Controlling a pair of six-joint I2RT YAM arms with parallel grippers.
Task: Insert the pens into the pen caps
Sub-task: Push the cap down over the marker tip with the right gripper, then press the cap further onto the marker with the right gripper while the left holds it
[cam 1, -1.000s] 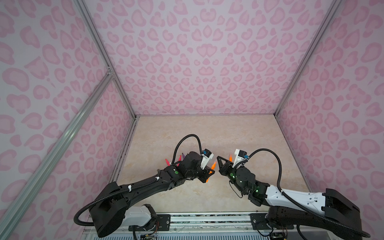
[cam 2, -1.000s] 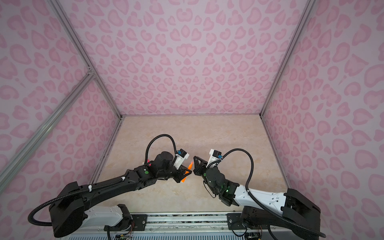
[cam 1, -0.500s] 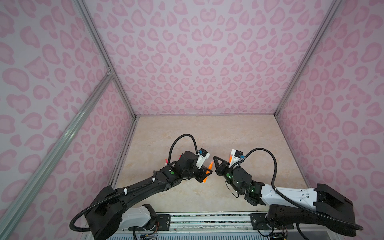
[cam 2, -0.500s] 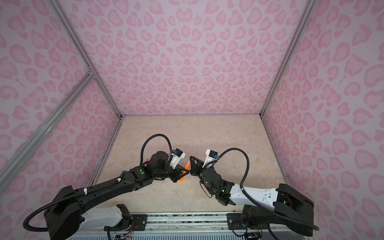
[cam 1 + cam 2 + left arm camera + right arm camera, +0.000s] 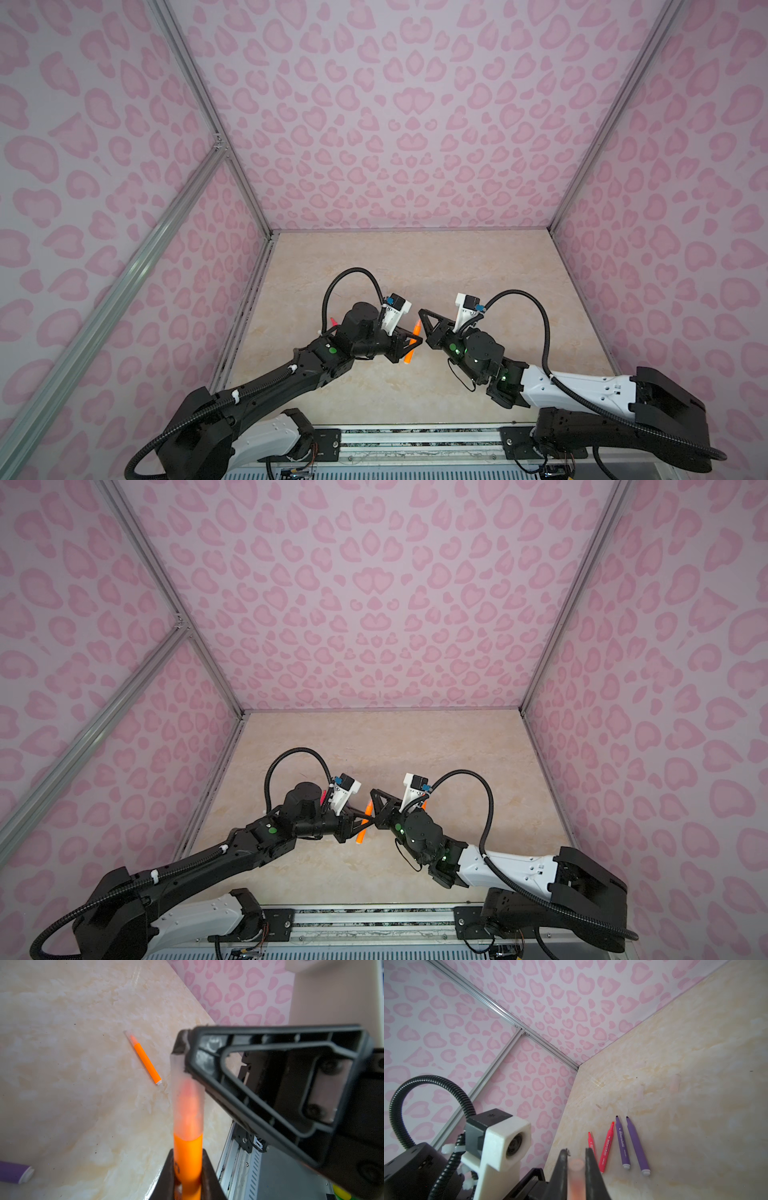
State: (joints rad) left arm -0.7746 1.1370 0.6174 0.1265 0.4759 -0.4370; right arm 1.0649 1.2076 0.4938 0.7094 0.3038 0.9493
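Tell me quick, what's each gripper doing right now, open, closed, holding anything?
Left gripper: closed, holding the orange pen.
Right gripper: closed, holding the clear cap that sits over that pen's tip.

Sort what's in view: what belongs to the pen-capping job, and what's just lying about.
Job:
- left gripper shut on orange pen
- right gripper shut on clear cap over its tip
- capped orange pen
- pink-red pens, purple pens, uncapped
- faint loose caps

Only surroundings:
- patterned walls
- metal frame
- front rail
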